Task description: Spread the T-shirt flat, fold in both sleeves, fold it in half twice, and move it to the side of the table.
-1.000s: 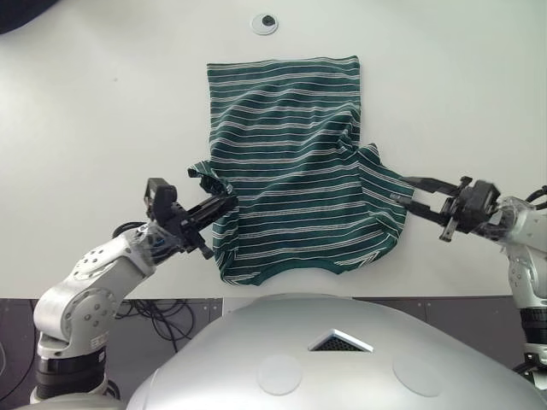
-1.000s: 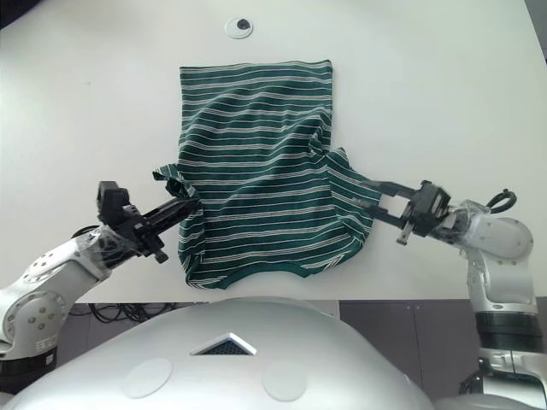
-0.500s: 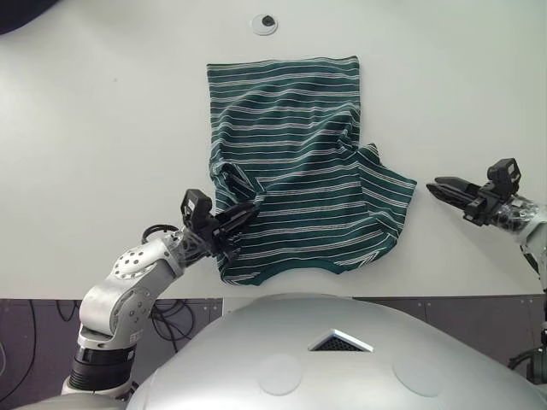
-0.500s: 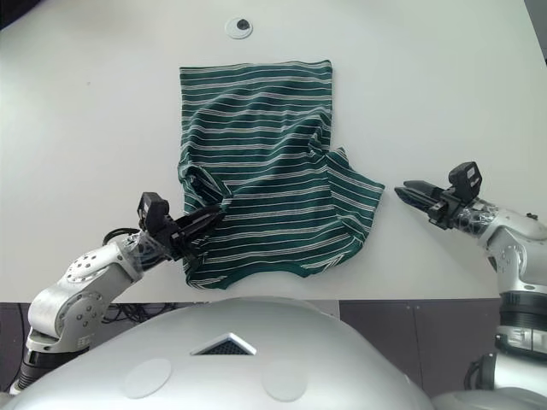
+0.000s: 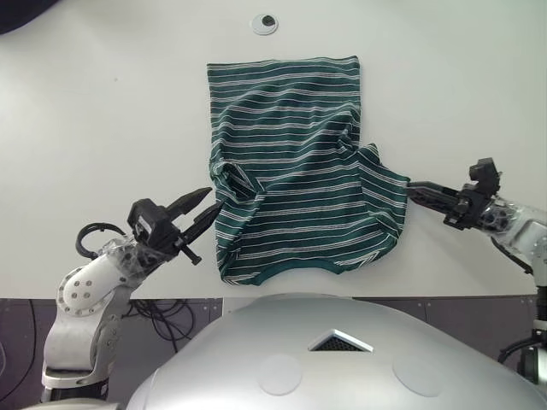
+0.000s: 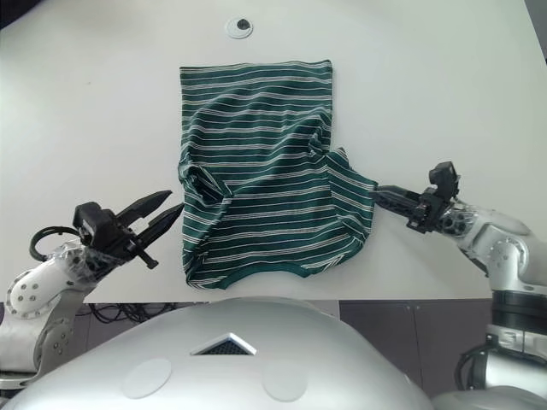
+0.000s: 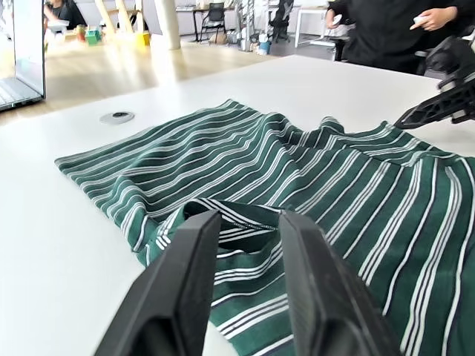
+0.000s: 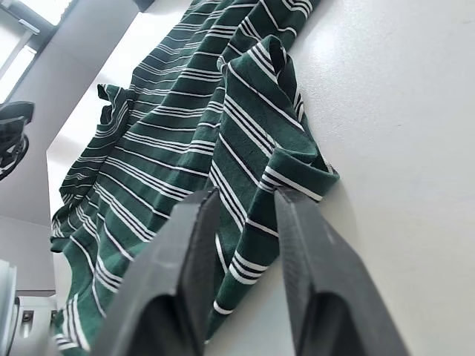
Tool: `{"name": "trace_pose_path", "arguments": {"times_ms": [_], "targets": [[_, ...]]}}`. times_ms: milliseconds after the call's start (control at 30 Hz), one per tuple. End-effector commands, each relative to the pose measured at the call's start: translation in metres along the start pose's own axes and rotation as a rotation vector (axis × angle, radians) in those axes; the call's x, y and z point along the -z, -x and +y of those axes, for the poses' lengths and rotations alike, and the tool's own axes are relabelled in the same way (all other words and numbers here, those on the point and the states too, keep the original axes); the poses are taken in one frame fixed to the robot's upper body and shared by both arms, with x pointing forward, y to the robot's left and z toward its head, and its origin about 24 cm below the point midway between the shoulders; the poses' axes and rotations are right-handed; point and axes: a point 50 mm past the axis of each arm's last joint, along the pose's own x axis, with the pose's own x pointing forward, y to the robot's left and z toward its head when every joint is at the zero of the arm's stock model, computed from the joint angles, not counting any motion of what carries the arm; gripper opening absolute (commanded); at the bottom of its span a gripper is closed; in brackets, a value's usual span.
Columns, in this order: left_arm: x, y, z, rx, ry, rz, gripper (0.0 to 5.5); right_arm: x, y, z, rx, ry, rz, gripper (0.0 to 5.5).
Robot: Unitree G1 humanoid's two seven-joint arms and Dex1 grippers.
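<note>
Left eye view: I read left gripper (image 5: 214, 198) and right gripper (image 5: 412, 187) released, flanking the rumpled green white-striped fabric T-shirt (image 5: 291, 171); right-tip contact indeterminate.

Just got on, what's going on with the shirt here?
The robot is partway through folding a green striped T-shirt that lies on the white table. Neither gripper holds it. The left gripper sits just off the shirt's left edge with its jaws open, next to the left sleeve, which is already bunched in over the body. The right gripper, jaws also open, points at the tip of the right sleeve, which sticks out to the side, not yet folded in.
</note>
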Motion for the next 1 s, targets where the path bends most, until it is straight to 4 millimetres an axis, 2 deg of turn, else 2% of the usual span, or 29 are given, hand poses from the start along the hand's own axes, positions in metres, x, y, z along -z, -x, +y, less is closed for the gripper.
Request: {"name": "trace_pose_path", "arguments": {"times_ms": [33,167,333,467,567,700,800,1000], "targets": [[0.011,0.018,0.000,0.020,-0.186,0.070,1.43,0.000,-0.002,0.005,-0.006,0.003,-0.003,0.78],[0.023,0.034,-0.004,0.090,-0.414,0.143,1.43,0.004,-0.003,0.004,0.030,0.022,0.028,0.04],[0.020,0.035,-0.012,0.122,-0.469,0.091,1.43,0.005,-0.003,0.000,0.081,0.046,0.046,0.04],[0.020,0.034,-0.013,0.136,-0.483,0.095,1.43,-0.005,0.003,0.004,0.062,0.068,-0.002,0.04],[0.018,0.032,-0.013,0.135,-0.477,0.091,1.43,-0.016,0.014,-0.001,0.096,0.073,-0.069,0.43],[0.018,0.030,-0.013,0.168,-0.527,0.102,1.43,-0.016,0.023,-0.005,0.123,0.067,-0.083,0.90],[0.028,0.037,-0.012,0.246,-0.670,0.155,1.43,-0.010,0.023,-0.008,0.151,0.064,-0.047,1.38],[0.049,0.047,-0.013,0.334,-0.781,0.231,1.43,-0.001,0.022,-0.012,0.172,0.063,0.009,2.19]]}}
